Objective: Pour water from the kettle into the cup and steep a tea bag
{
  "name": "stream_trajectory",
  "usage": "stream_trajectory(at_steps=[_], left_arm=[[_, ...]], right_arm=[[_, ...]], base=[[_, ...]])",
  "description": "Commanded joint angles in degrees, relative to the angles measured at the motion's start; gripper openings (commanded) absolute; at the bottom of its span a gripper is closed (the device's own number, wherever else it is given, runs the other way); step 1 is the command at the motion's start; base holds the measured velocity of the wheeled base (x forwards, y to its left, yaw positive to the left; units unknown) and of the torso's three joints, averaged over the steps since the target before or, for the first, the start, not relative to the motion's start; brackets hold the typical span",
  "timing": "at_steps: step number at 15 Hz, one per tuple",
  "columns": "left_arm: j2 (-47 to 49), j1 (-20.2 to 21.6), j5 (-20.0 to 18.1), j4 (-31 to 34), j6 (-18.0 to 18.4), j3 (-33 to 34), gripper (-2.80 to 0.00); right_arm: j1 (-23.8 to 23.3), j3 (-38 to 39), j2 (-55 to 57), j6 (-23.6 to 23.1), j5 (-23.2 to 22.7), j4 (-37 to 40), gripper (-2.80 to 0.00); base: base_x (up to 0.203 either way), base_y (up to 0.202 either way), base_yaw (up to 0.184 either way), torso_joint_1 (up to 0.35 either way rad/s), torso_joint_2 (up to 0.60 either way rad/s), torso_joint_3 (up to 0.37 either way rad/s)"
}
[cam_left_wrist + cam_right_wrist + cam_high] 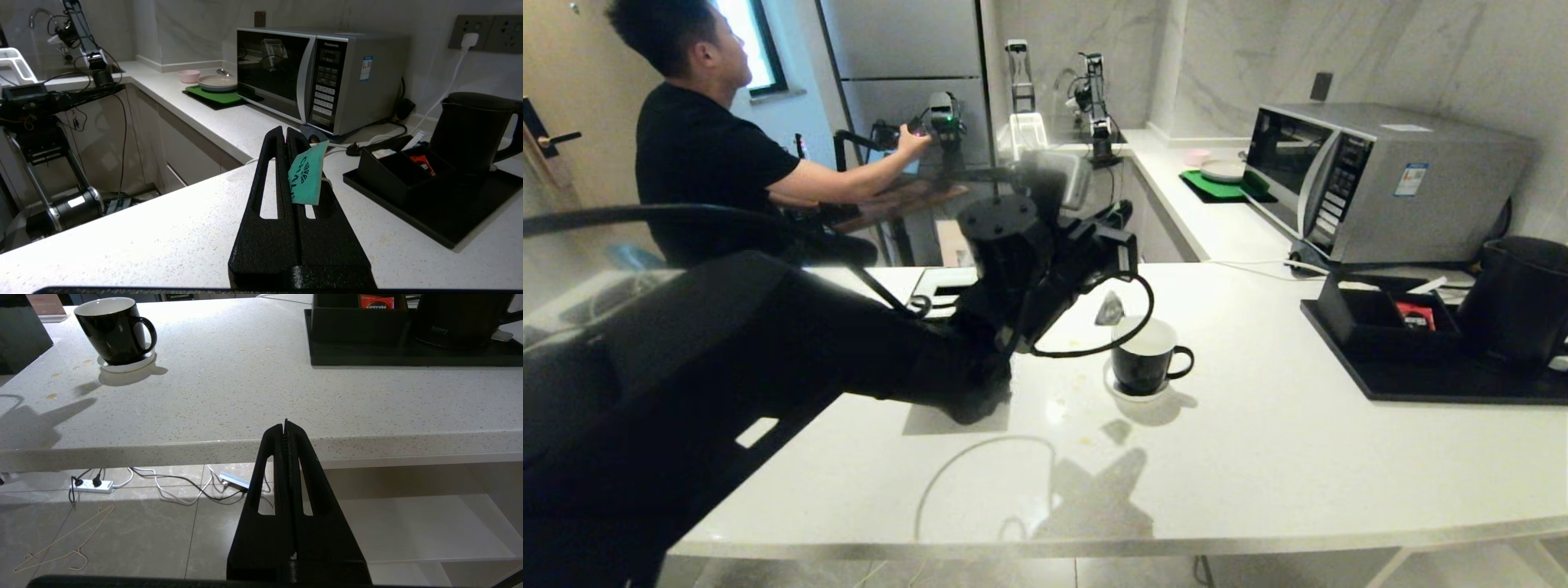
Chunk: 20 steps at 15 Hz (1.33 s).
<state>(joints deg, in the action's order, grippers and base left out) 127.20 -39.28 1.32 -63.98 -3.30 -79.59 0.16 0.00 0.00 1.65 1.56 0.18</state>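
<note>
Tea bag (1109, 310) dangling vertically, left of cup (1145, 358)

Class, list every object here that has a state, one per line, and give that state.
Left hand: shut on the teal tag.
Tea bag: hanging beside the cup.
Cup: upright on its saucer.
Kettle: upright on the black tray.
Microwave: door closed.
Right hand: shut, empty.

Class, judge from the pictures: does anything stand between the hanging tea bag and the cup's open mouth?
Nothing visible blocks it. The tea bag hangs from the left gripper just beside the cup's uncovered rim; only the arm's black cable loops close by.
</note>
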Motion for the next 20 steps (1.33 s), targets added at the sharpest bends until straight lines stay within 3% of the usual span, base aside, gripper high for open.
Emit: stream_trajectory(at_steps=[1, 9, 20], left_arm=[[2.2, -0.2, 0.0, 0.3, 0.0, -2.2, -2.8], [6.8, -0.3, -0.1, 1.2, 0.1, -7.1, -2.8], [9.7, -2.4, 0.0, 0.9, 0.1, -7.8, -2.8]], right_arm=[[0.0, 0.0, 0.1, 0.0, 0.0, 0.0, -2.8], [0.0, 0.0, 0.1, 0.0, 0.0, 0.0, -2.8], [0.0, 0.0, 0.1, 0.0, 0.0, 0.0, -2.8]], base=[[0.0, 0.0, 0.0, 0.0, 0.0, 0.0], [0.0, 0.0, 0.0, 0.0, 0.0, 0.0], [0.0, 0.0, 0.0, 0.0, 0.0, 0.0]])
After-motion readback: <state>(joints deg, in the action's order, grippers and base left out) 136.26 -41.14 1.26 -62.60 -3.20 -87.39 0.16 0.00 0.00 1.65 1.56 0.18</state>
